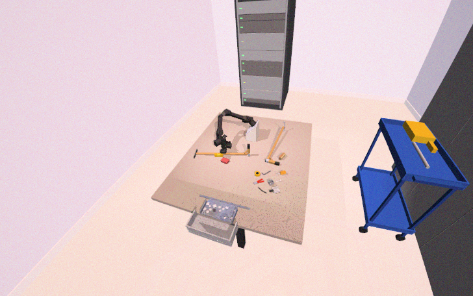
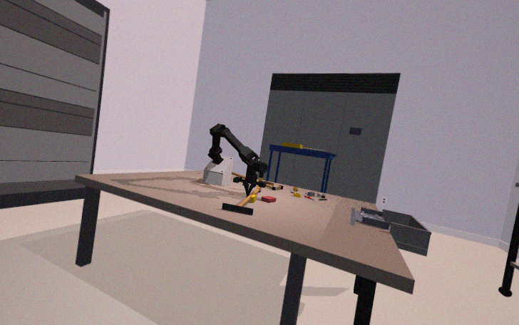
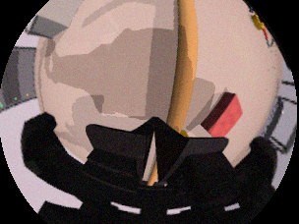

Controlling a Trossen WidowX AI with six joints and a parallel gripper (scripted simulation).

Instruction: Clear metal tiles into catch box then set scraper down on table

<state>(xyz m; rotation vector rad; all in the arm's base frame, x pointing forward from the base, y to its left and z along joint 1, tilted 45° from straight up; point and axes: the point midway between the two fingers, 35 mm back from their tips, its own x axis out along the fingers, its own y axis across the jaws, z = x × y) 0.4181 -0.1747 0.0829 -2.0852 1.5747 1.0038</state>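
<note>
The metal tiles (image 1: 219,208) look pale (small, too) and scattered.

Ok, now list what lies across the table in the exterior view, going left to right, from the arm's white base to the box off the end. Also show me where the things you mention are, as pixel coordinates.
White base (image 2: 217,178), black scraper blade (image 2: 237,209), red block (image 2: 268,199), yellow tape measure (image 2: 296,194), steel plate (image 2: 374,221), catch box (image 2: 411,235).

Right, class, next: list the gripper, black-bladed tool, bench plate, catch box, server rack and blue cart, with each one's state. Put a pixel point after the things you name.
Gripper (image 1: 223,150) (image 2: 249,194) (image 3: 155,119): shut
Black-bladed tool (image 1: 205,153) (image 2: 244,201) (image 3: 186,49): lying down, not gripped
Bench plate (image 1: 229,211) (image 2: 377,223): tiles on it
Catch box (image 1: 209,235) (image 2: 411,238): open-topped
Server rack (image 1: 288,52) (image 2: 102,57) (image 3: 21,74): upright, lights lit
Blue cart (image 1: 397,139) (image 2: 308,152): upright
</note>
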